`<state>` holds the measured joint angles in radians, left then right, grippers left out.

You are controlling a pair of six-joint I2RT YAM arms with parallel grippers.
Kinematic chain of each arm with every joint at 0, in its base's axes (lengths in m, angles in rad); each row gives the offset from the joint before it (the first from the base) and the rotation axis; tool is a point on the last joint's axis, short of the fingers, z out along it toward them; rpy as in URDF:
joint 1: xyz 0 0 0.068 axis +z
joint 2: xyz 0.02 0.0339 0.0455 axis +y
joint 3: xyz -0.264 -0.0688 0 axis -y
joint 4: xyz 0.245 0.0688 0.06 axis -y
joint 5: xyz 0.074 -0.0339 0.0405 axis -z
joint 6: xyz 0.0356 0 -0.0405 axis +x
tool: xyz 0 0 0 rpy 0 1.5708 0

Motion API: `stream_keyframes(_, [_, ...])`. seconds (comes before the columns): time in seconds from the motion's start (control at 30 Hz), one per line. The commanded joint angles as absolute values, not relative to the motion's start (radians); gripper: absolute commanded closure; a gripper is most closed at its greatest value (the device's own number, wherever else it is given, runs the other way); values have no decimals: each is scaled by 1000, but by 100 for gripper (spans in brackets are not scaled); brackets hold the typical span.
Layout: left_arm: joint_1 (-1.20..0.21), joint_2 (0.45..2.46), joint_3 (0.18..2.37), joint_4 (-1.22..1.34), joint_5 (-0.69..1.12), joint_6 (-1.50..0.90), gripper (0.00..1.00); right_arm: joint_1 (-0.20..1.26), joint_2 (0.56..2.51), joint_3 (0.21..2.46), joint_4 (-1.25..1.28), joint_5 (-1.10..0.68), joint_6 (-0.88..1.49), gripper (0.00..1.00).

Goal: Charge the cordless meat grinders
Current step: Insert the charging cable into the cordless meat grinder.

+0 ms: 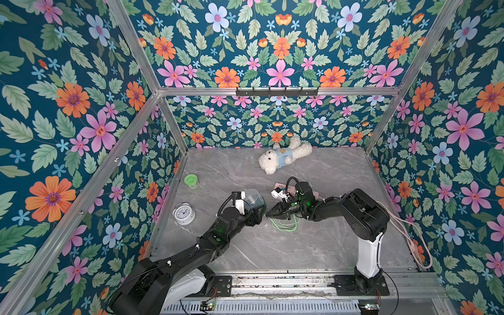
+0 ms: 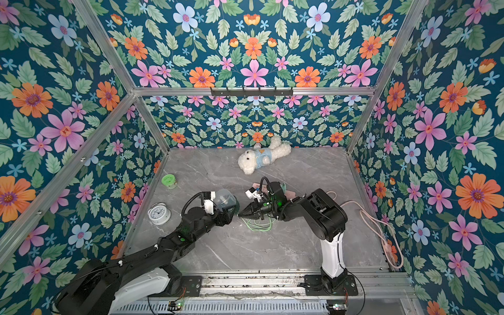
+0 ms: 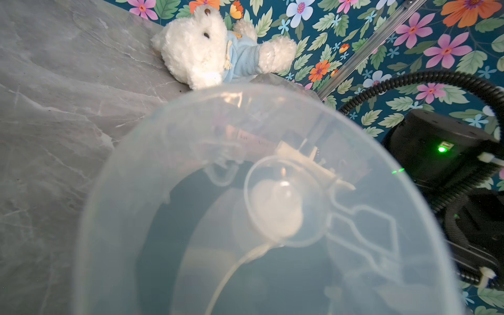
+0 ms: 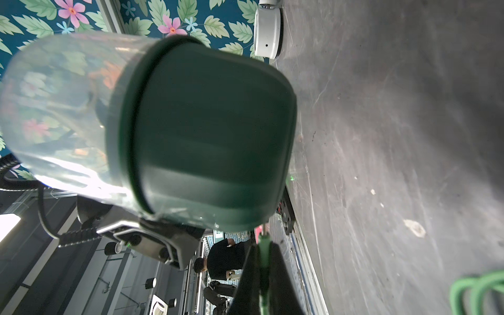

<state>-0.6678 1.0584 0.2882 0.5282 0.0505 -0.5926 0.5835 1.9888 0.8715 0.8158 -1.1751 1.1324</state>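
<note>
Right wrist view: the right gripper (image 4: 263, 245) is pinched shut on a green cable (image 4: 264, 261), its tip right by the meat grinder (image 4: 207, 131) and its dark green base. The left gripper (image 1: 255, 209) clasps that grinder near mid-table.

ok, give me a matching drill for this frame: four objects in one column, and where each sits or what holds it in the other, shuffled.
Column 1
1. cordless meat grinder
2. green charging cable
3. white alarm clock
4. teddy bear

Column 2
A. lying by the back wall
B. plug end pinched in the shut right end effector
C. on the table near the left wall
D. gripped by the left end effector

Pairs: 1-D, 2-B, 3-C, 4-A
</note>
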Motion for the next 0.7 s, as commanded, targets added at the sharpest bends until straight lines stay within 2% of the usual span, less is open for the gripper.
stream_keyframes(0.0, [-675,1055,292,606,115,-606,23,580,2007,877,916,-1052,1205,99])
stream_keyframes(0.37, [-684,1085,313,597,92,-603,23,592,2055,881,1075,-994,1294,99])
stream_keyframes(0.67, [-705,1121,334,583,78,-592,24,603,2064,886,1063,-968,1281,99])
